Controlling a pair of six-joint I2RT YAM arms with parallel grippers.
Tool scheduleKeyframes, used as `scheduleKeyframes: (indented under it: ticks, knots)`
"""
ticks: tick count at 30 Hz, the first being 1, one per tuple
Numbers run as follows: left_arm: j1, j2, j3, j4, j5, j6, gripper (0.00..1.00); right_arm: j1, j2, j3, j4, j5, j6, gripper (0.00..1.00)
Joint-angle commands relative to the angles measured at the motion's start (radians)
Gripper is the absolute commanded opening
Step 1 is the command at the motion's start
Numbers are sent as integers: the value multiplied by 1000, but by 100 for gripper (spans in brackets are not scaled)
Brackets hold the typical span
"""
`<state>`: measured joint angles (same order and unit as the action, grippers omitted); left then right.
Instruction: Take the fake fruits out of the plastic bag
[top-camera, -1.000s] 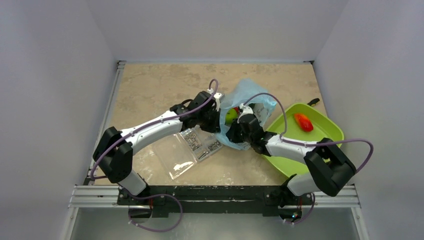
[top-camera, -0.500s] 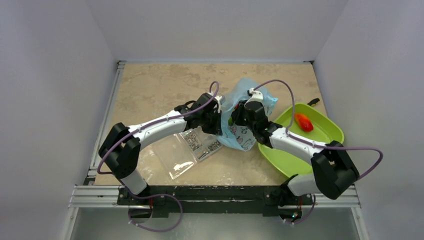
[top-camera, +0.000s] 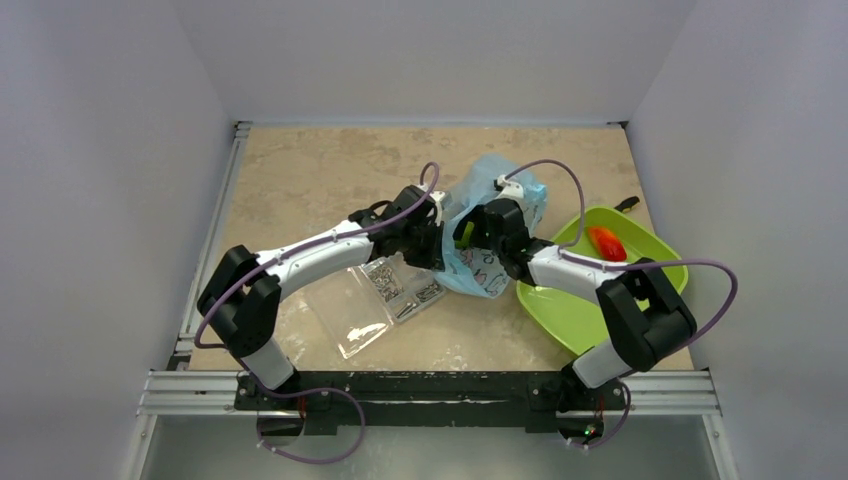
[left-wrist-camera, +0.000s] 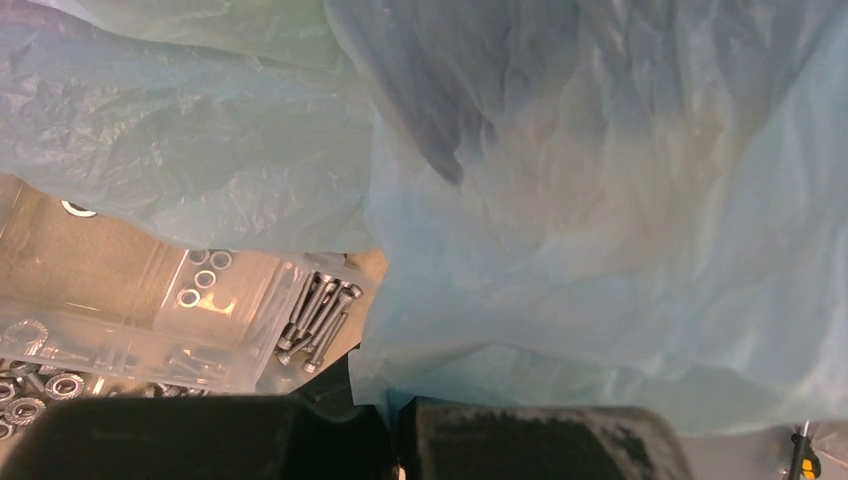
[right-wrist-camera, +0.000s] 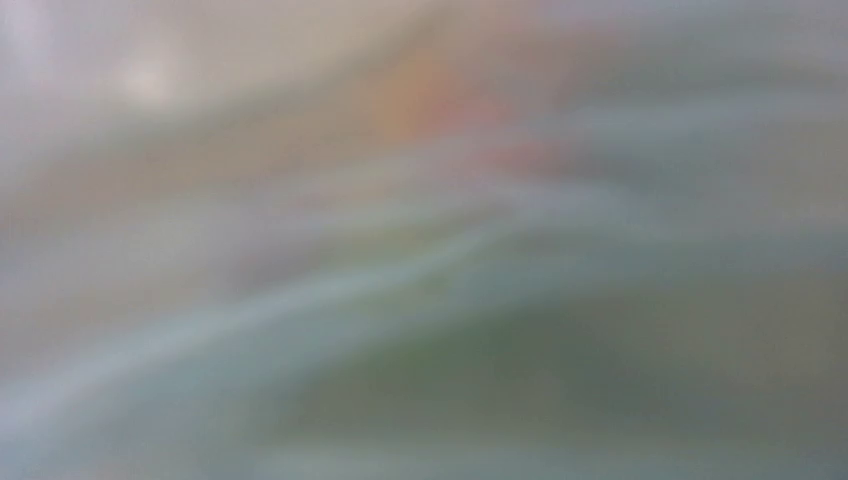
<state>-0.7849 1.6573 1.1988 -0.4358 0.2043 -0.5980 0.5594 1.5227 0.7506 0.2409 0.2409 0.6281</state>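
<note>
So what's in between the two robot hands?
The plastic bag: in the top view its blue film, with a sliver of green fruit showing, sits between the left gripper and the right gripper.

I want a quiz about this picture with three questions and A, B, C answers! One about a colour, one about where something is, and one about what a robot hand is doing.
1. What colour is the bag?
A black
B yellow
C light blue

2. Where is the red fruit?
A inside the bag
B in the green tray
C up on the wall

3. What is the left gripper doing?
A shut on the bag's edge
B wide open over the green tray
C holding the red fruit

Answers:
1 C, the crinkly film looks pale blue in the top and left wrist views.
2 B, it lies near the tray's far side, apart from the bag.
3 A, its fingers are together with bag film pinched between them.
</note>
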Motion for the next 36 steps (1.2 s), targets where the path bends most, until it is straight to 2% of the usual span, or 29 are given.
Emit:
scheduleKeyframes:
  ticks: [1, 12, 17, 21, 29, 36]
  knots:
    - [7, 4, 39, 8, 25, 24, 0, -1, 8, 37, 76, -8, -17, 91]
    - [7, 19, 40, 15, 45, 23, 0, -2, 121, 78, 103, -48, -19, 94]
    - [6, 32, 39, 22, 62, 15, 0, -2, 162, 97, 98, -58, -15, 86]
    - [6, 39, 42, 19, 62, 17, 0, -3, 156, 93, 105, -65, -15, 72]
    - [6, 37, 44, 18, 65, 18, 0, -1, 45, 76, 43, -30, -48, 32]
    - [8, 27, 52, 2, 37, 38, 0, -1, -80, 36, -52, 6, -66, 19]
